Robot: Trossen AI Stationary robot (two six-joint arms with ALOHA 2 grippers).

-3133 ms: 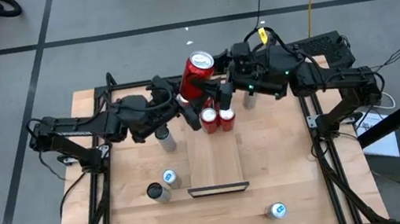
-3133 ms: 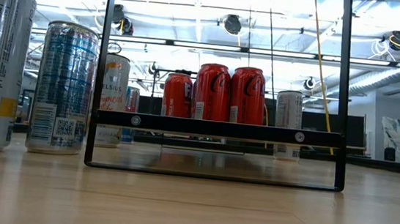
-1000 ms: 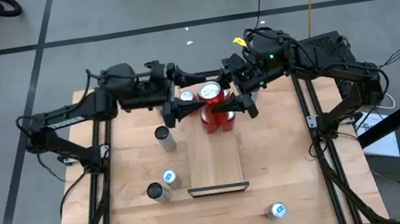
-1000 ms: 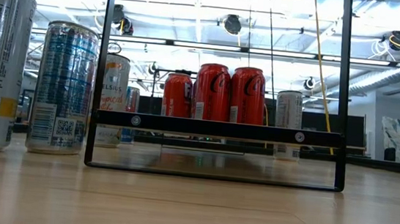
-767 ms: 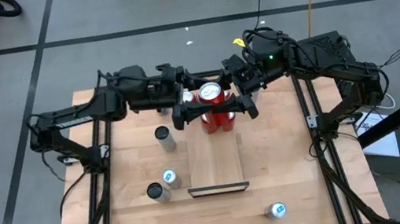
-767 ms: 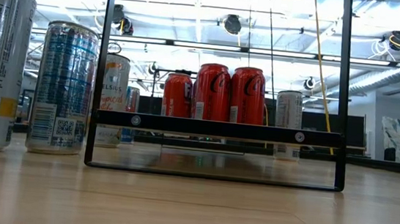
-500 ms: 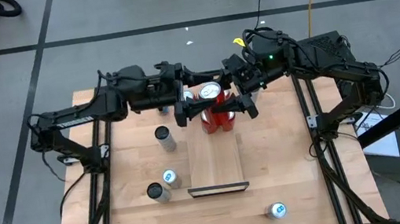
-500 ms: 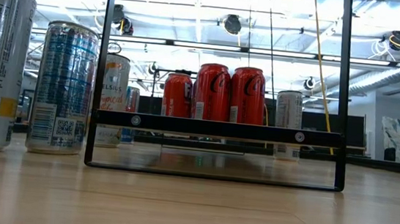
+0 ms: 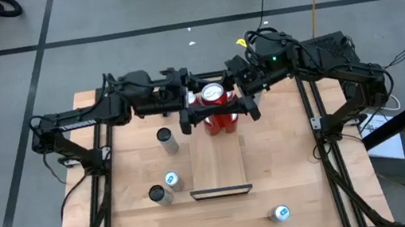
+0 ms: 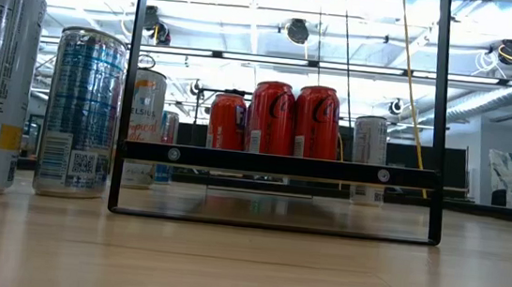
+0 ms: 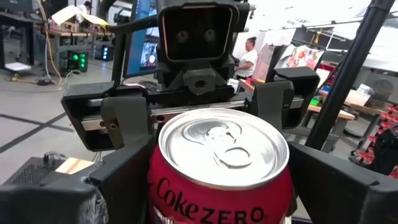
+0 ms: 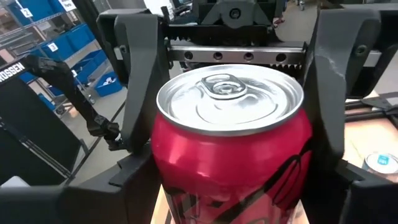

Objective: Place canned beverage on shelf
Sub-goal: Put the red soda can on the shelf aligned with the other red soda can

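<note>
- Left end effector (image 9: 207, 114) is around the Coke Zero can (image 9: 212, 94), meeting right end effector (image 9: 223, 108) above the shelf's (image 9: 217, 163) far end.
- Left wrist view: left fingers (image 11: 124, 180) flank the can (image 11: 221, 174); contact unclear.
- Right wrist view: right fingers (image 12: 329, 106) grip the can (image 12: 233, 143).

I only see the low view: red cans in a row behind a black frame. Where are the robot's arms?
Observer: From above, both arms meet over the far end of the long light-wood shelf.
Operator: Are they carrying anything?
Observer: Yes. The right tool grips a red Coke Zero can with a silver top.
Operator: And the other arm?
Observer: The left tool is at the opposite side of that can, facing the right one.
</note>
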